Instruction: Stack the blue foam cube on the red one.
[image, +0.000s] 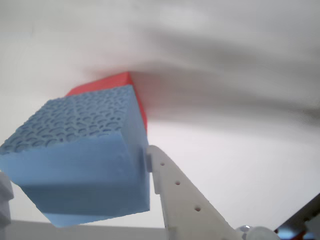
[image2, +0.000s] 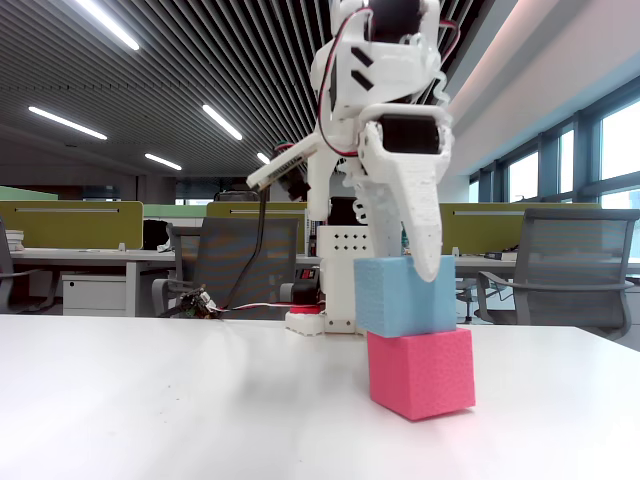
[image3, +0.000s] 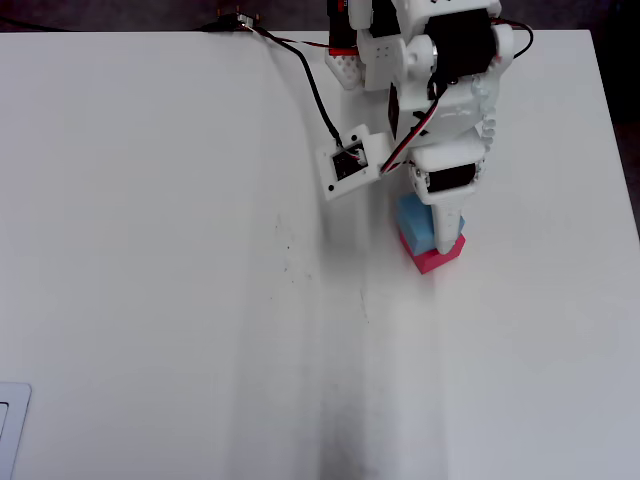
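Observation:
The blue foam cube rests on top of the red one, shifted a little to the left in the fixed view. My gripper comes down from above with its fingers on either side of the blue cube. The wrist view is filled by the blue cube, between the white fingers. Only a strip of the red cube shows behind it. From overhead, the gripper covers most of the blue cube, and the red cube peeks out below.
The white table stretches wide to the left of the stack. The arm's base and a small white board with wires sit at the table's far edge. Office desks and chairs stand behind the table.

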